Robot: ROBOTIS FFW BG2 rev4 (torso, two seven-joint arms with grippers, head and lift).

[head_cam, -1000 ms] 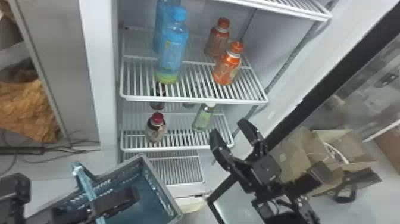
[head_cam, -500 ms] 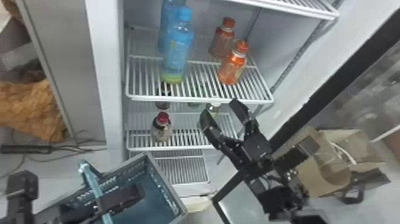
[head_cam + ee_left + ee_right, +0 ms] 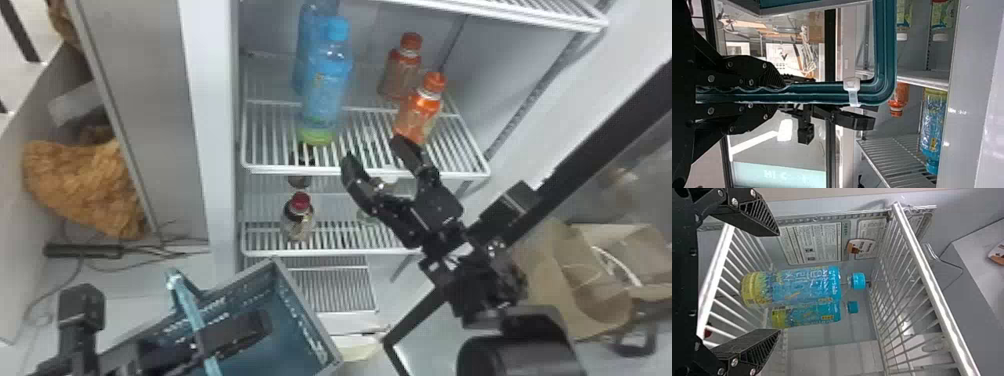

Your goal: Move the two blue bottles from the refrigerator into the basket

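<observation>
Two blue bottles stand upright on the refrigerator's upper visible shelf, the front bottle [image 3: 325,90] partly covering the rear bottle [image 3: 306,55]. In the head view my right gripper [image 3: 375,154] is open at that shelf's front edge, right of them and lower in view. Between and beyond the open fingers of my right gripper [image 3: 778,282] in its wrist view are the front bottle [image 3: 801,286] and rear bottle [image 3: 809,315]. Lower left, my left gripper [image 3: 235,332] is over the basket [image 3: 306,307]; in its wrist view my left gripper [image 3: 781,93] is shut on the basket's teal handle [image 3: 885,43].
Two orange-capped bottles [image 3: 420,110] share the shelf, the nearer one just behind a right fingertip. A red-capped bottle [image 3: 299,217] stands on the shelf below. Another wire shelf [image 3: 500,11] hangs above. The refrigerator's side wall [image 3: 212,125] is at left, a cardboard box [image 3: 545,280] at right.
My right gripper has moved across and slightly up to the upper shelf's front edge, staying open. The head view has shifted slightly. My left gripper remains at the basket.
</observation>
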